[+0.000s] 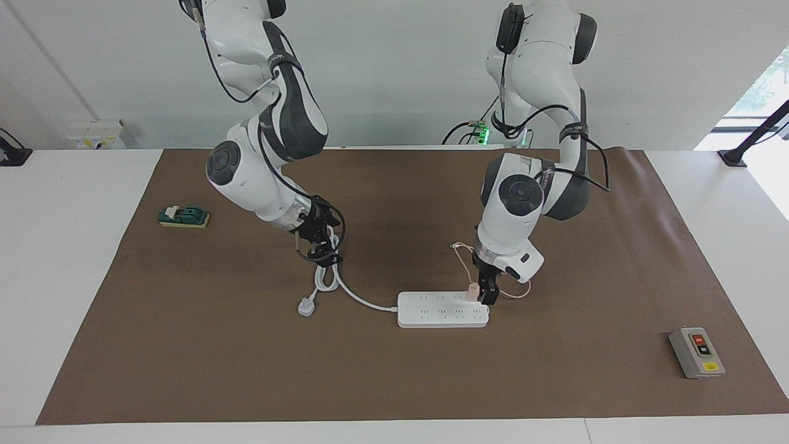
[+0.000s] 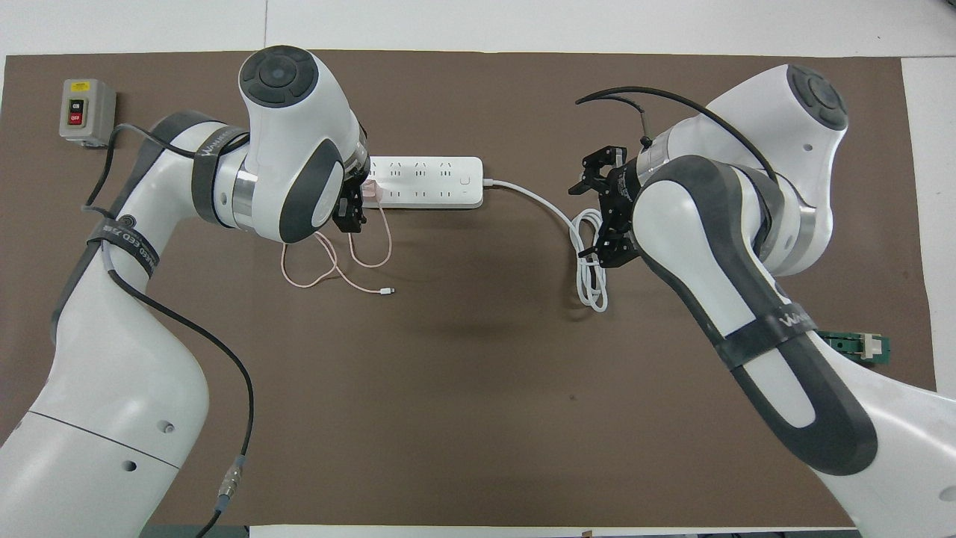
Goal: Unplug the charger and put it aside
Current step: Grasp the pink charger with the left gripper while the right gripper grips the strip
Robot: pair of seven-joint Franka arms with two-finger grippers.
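Note:
The pale pink charger sits plugged into the white power strip at the strip's end toward the left arm. It also shows in the overhead view on the strip. Its thin pink cable lies looped on the mat, nearer to the robots than the strip. My left gripper is down at the charger, right against it. My right gripper is open, high over the coil of the strip's thick white cord.
The cord's white plug lies on the brown mat. A grey switch box stands toward the left arm's end. A green switch on a yellow base lies toward the right arm's end.

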